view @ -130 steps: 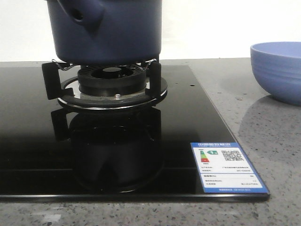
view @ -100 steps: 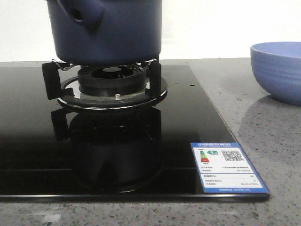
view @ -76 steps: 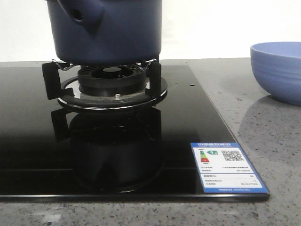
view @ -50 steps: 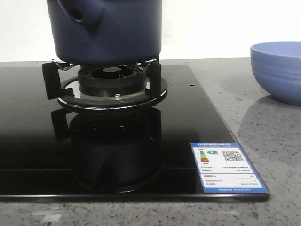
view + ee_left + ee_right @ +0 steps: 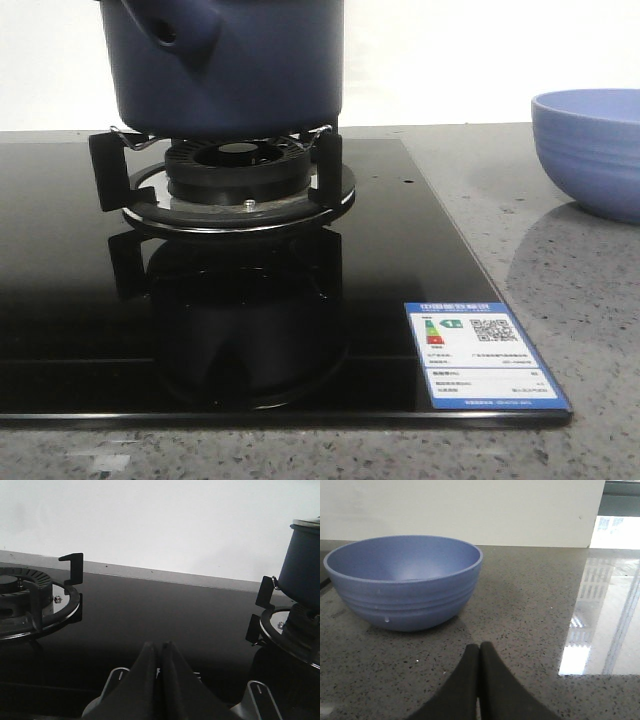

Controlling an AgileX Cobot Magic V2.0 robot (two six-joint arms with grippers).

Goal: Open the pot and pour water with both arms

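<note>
The dark navy pot (image 5: 230, 65) sits on the burner stand (image 5: 235, 185) of the black glass hob; its stubby hollow handle (image 5: 175, 28) points toward the front left. Its top is cut off in the front view. In the left wrist view the pot (image 5: 302, 562) shows at the edge with a pale rim on top. My left gripper (image 5: 159, 644) is shut and empty, low over the hob between the two burners. My right gripper (image 5: 479, 646) is shut and empty over the grey counter, just short of the lighter blue ribbed bowl (image 5: 402, 580). Neither gripper shows in the front view.
The ribbed bowl (image 5: 590, 150) stands on the speckled counter right of the hob. A second burner (image 5: 30, 600) lies to the pot's left. A blue energy label (image 5: 485, 352) sticks to the hob's front right corner. A pale wall runs behind.
</note>
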